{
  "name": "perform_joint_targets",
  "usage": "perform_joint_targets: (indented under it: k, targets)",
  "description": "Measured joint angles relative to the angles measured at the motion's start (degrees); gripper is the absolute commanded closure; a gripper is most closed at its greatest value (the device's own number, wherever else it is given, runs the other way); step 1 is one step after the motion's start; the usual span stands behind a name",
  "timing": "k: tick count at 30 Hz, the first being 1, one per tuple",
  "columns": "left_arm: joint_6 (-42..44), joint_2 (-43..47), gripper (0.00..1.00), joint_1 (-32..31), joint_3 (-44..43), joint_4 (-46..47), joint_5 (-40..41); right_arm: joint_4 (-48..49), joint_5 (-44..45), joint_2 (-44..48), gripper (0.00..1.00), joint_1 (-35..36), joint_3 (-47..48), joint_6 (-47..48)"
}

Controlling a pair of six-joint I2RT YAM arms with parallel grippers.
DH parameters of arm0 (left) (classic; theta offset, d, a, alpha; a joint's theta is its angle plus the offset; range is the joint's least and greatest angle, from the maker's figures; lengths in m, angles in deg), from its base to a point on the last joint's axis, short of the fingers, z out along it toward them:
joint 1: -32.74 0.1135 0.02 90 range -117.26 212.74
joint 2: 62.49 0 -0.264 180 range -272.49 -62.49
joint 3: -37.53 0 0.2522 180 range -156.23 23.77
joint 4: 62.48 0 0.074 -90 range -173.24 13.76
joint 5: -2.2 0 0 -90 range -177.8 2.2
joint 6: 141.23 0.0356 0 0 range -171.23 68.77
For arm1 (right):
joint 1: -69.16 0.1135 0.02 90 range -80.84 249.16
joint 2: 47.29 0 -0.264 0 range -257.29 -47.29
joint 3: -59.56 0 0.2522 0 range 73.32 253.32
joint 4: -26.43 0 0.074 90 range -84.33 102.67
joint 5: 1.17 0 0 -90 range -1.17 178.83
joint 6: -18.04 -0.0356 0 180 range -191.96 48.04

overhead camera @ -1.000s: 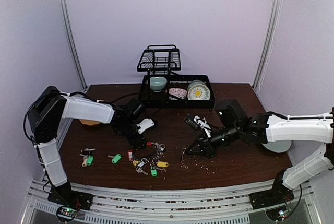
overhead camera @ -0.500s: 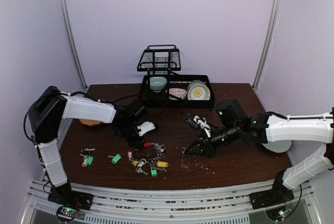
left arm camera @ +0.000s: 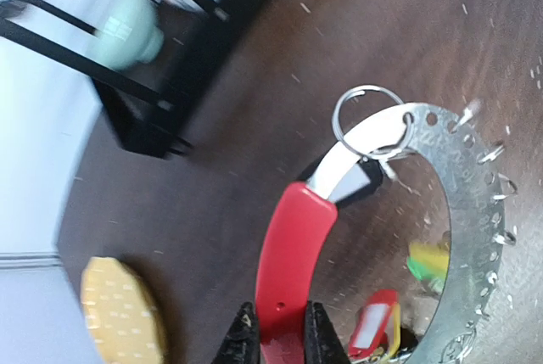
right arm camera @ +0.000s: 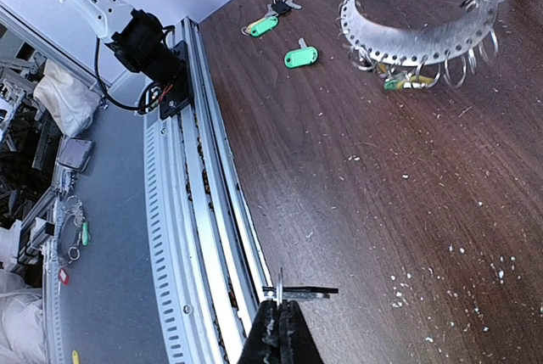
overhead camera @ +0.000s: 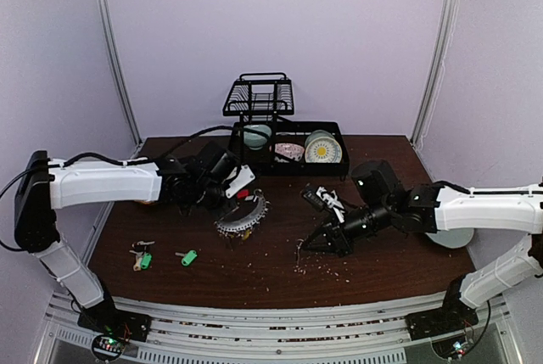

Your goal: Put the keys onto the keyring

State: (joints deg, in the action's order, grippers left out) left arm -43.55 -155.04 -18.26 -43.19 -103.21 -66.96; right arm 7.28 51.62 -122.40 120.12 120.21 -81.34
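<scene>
Keyring (overhead camera: 241, 217) held up over the worktop (overhead camera: 280, 283), left of centre, pinched only at the end of its red sheath (left arm camera: 293, 241) by the nearly closed left hand (left arm camera: 277, 336). Likely to swing or slip under so narrow a grip. Broad perforated silver arc, small rings dangling, coloured tags bunched beneath. Right hand (right arm camera: 280, 320) fully closed, thin dark sliver at its tips. Two green-tagged keys (overhead camera: 188, 256) lying apart, near left.

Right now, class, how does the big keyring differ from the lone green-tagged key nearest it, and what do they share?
The keyring is gripped by its red arc in the left gripper's jaws; the green-tagged key lies untouched on the table. The keyring is a large perforated band carrying many small rings; the key is small, with one tag. Both pair metal with coloured plastic.
</scene>
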Motion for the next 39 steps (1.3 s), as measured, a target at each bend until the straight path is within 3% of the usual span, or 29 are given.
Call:
perform_joint_targets:
  k: [10,20,27,32,39]
  targets:
    - [12.7,8.0,1.0,-8.8,0.2,8.0,24.5,0.0,0.1,0.6,1.0,0.0,0.0,-0.1]
    - [25.5,14.4,1.0,-12.1,0.6,18.6,34.2,0.0,0.3,1.1,1.0,0.0,0.0,-0.1]
    - [26.9,15.2,1.0,-13.2,0.6,18.9,33.8,0.0,0.6,2.1,1.0,0.0,0.0,-0.1]
    - [26.5,18.9,1.0,-14.3,0.6,18.9,29.2,0.0,0.9,3.6,1.0,0.0,0.1,0.0]
    - [18.7,22.2,1.0,-14.4,0.6,13.7,19.7,0.3,1.0,4.5,1.0,-0.3,0.7,0.3]
